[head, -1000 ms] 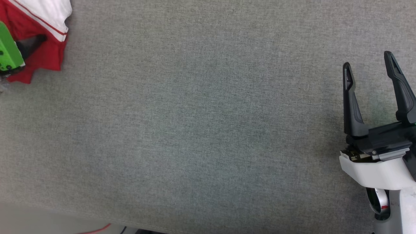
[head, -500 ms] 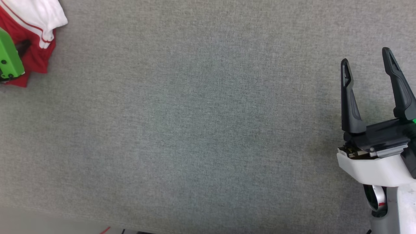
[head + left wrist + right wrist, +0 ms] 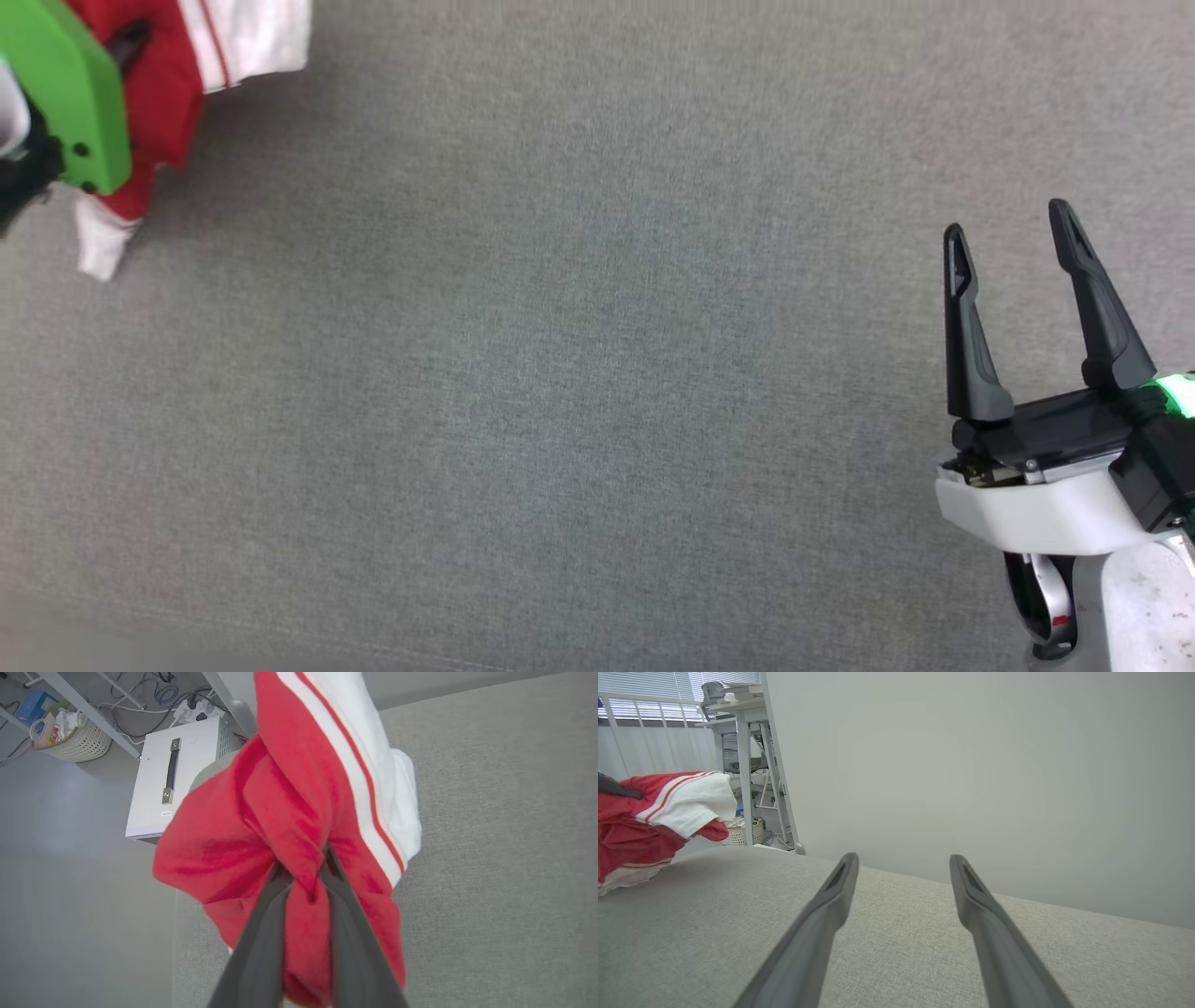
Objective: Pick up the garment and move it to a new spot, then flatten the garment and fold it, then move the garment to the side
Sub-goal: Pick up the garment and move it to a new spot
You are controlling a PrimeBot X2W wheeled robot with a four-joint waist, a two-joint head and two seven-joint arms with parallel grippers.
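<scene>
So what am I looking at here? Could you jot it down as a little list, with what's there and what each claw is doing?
Surface: grey woven fabric, flat
Garment: red T-shirt with white, red-striped sleeves, bunched up at the surface's far left
Left gripper: shut on a fold of the red cloth
Right gripper: open, holding nothing, over bare surface on the right
Beyond the edge: white box with a handle, wicker basket on the floor

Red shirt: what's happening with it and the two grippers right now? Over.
Left gripper shut on red shirt, bunched, hanging from it. Right gripper open, empty. No obstacle on grey surface.
</scene>
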